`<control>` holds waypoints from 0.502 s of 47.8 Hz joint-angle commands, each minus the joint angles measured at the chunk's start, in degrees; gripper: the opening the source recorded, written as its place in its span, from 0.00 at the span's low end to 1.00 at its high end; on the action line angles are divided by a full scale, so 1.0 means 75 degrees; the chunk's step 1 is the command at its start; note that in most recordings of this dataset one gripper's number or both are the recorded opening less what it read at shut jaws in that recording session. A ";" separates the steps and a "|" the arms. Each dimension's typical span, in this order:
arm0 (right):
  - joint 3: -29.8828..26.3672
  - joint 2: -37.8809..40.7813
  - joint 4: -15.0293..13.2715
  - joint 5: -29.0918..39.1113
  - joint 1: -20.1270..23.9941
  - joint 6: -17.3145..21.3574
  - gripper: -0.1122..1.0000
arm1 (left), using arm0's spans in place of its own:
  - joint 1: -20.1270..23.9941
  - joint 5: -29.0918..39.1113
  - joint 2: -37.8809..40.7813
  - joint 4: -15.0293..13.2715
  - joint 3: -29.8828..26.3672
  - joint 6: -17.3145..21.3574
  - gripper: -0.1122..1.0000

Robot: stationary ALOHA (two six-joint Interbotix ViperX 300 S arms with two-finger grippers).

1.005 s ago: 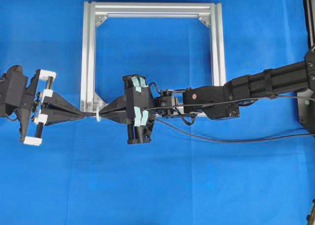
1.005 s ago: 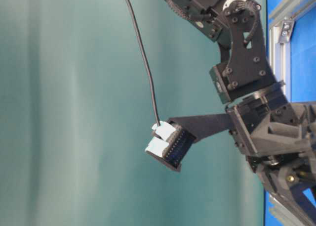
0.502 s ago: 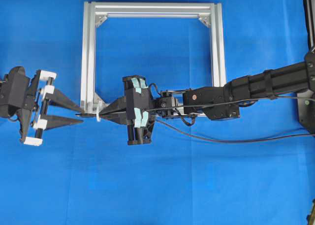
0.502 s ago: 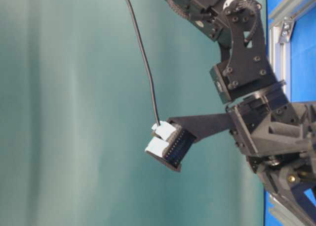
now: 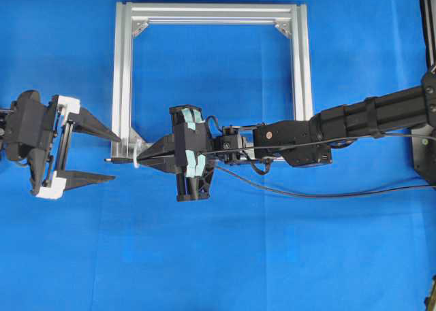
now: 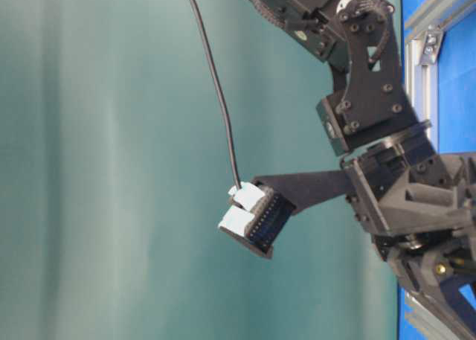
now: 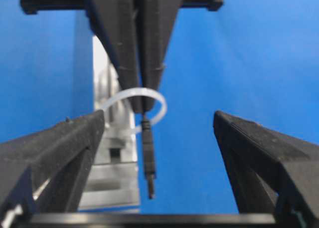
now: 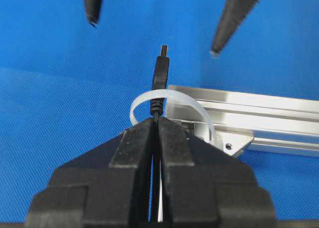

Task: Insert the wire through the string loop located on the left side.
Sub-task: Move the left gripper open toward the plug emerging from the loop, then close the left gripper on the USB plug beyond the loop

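Right gripper (image 8: 155, 125): fingers together, clamped on the wire (image 8: 160, 71) just behind its plug.
Wire: plug tip pokes through the string loop (image 8: 169, 101), centre of right wrist view.
Left gripper (image 5: 112, 156): fingers wide apart, touching nothing; plug between tips.
Frame (image 5: 122, 73): loop at lower-left corner.
Room: blue mat (image 5: 204, 256) open below.

Blue cloth-covered table (image 5: 272, 256); silver aluminium frame (image 5: 122, 73) flat on it, upper middle.
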 commanded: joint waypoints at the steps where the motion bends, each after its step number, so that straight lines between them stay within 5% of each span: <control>1: -0.0105 -0.0164 0.0012 -0.0070 0.0000 0.0000 0.11 | 0.0094 0.0023 0.0105 0.0000 -0.0129 0.0000 0.86; 24: -0.0094 -0.0164 0.0012 -0.0059 0.0012 0.0012 0.11 | 0.0117 0.0012 0.1512 -0.0012 -0.0621 -0.0012 0.86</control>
